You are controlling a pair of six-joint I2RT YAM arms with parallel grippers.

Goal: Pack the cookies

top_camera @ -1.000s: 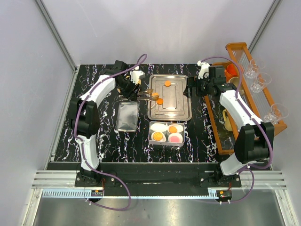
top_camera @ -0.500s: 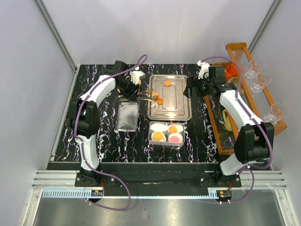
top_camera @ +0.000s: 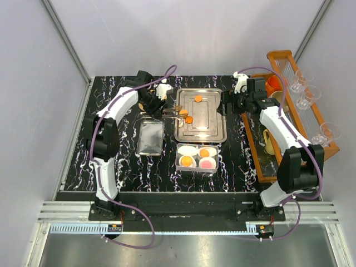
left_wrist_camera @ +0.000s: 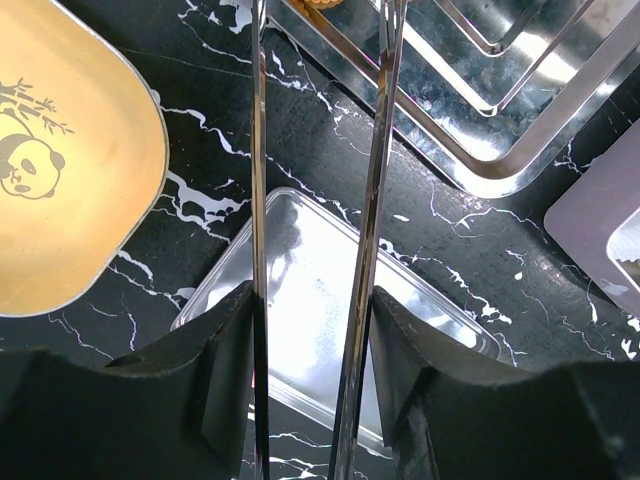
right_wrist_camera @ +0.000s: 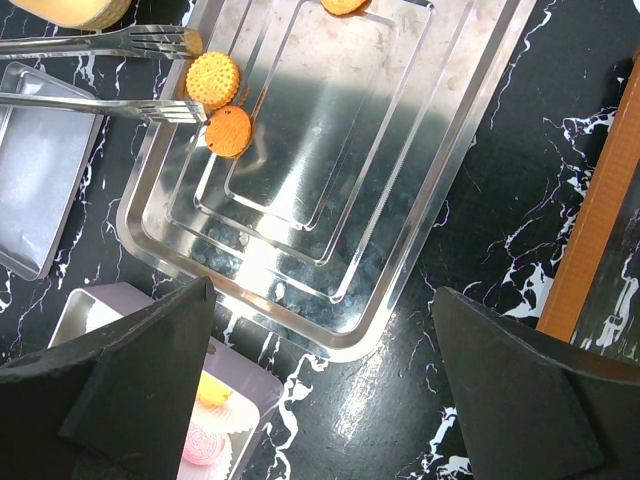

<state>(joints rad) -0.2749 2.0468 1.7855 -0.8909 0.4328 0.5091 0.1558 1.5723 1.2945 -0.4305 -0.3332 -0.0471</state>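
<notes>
Metal tongs [right_wrist_camera: 90, 43] are held clamped in the left gripper [left_wrist_camera: 312, 350]. Its fingers are pressed against the two long blades, so that the forked tips stand narrowly apart over the left side of the steel tray [top_camera: 208, 125]. A pale cookie [right_wrist_camera: 213, 78] is seen between those tips. Whether it is pinched and lifted or lies on the tray floor cannot be told from these angles. An orange cookie [right_wrist_camera: 229, 131] lies on the tray's stepped floor with its edge against the pale one. A third cookie [top_camera: 197, 98] is seen near the tray's far end.

The right gripper [right_wrist_camera: 330, 380] is held by the tray's far right corner, its jaws spread wide with nothing between them.

Just in front of the tray, a packing box [top_camera: 179, 167] is lined with four white paper cups [top_camera: 188, 150]. A pink cookie [top_camera: 207, 163] is seated in the near right cup. Two packed orange cookies [top_camera: 204, 152] are seen in the far right and near left cups.

A silver-grey lid [top_camera: 150, 137] lies flat on the black marbled table [top_camera: 122, 167], left of the box and below the left wrist. A yellow dish [left_wrist_camera: 70, 170] printed with a panda lies beside it. A wooden tray [top_camera: 328, 146] carrying glasses [top_camera: 305, 100] is set along the table's right edge.
</notes>
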